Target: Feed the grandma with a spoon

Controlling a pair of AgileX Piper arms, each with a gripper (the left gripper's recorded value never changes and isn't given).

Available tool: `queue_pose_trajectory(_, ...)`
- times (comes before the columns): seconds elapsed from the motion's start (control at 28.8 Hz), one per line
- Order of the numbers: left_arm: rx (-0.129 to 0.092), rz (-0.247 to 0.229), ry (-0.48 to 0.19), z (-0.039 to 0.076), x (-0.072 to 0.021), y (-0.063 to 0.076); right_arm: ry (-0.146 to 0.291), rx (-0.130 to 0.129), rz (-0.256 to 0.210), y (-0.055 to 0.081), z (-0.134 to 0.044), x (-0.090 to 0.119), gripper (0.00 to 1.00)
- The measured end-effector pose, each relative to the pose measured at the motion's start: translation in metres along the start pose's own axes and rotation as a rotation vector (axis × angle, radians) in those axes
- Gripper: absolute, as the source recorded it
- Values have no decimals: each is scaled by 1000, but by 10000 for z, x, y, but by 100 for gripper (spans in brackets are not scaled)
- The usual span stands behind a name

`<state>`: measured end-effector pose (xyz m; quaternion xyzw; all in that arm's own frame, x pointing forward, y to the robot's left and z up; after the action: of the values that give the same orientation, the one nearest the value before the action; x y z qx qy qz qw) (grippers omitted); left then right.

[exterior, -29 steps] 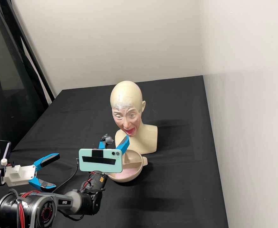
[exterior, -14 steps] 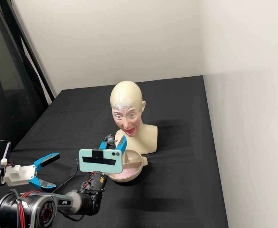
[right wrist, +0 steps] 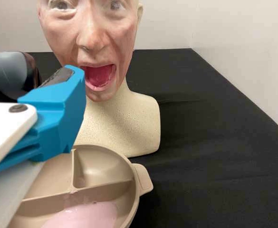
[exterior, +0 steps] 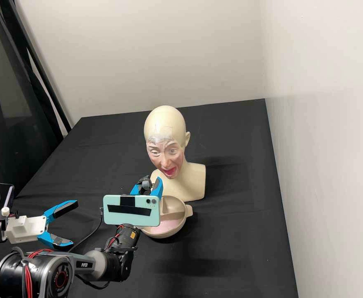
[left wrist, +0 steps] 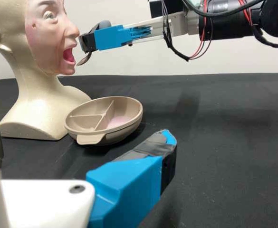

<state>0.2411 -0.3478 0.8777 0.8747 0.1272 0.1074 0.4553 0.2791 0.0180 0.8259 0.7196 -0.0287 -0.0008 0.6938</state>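
The grandma is a cream mannequin head (exterior: 167,142) with an open red mouth, standing mid-bench. A beige divided bowl (exterior: 184,215) with pink food in one compartment sits in front of her bust. My right gripper (exterior: 148,188) hovers above the bowl's far rim, shut on a grey spoon (exterior: 142,181). In the left wrist view the spoon (left wrist: 87,47) in the right gripper (left wrist: 100,39) is tilted tip down, its tip just short of her lips (left wrist: 70,54). The right wrist view has her mouth (right wrist: 98,76) straight ahead, the spoon (right wrist: 10,71) beside it. My left gripper (exterior: 71,223) rests open near the bench's front left.
A mint-green phone (exterior: 131,210) is strapped to the right arm's wrist and hides part of the bowl. A white wall runs along the bench's right edge (exterior: 278,186). Black curtain frames stand on the left. Bare black cloth lies behind and right of the head.
The right gripper's fingertips have drawn closer together, the spoon shifting slightly right. The left arm, head and bowl have not moved.
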Motion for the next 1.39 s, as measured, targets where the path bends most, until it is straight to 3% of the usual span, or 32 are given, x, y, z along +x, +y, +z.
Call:
queue_pose_trajectory(0.69,0,7,-2,2,-2,5,-7,0,-6,-31,34,-17,0)
queue_pose_trajectory(1.04,-3,3,-3,5,-19,-15,-20,-21,-64,-173,159,-193,0)
queue_pose_trajectory(1.39,-4,-1,-2,6,-28,-28,-111,-29,-133,-297,412,-309,0)
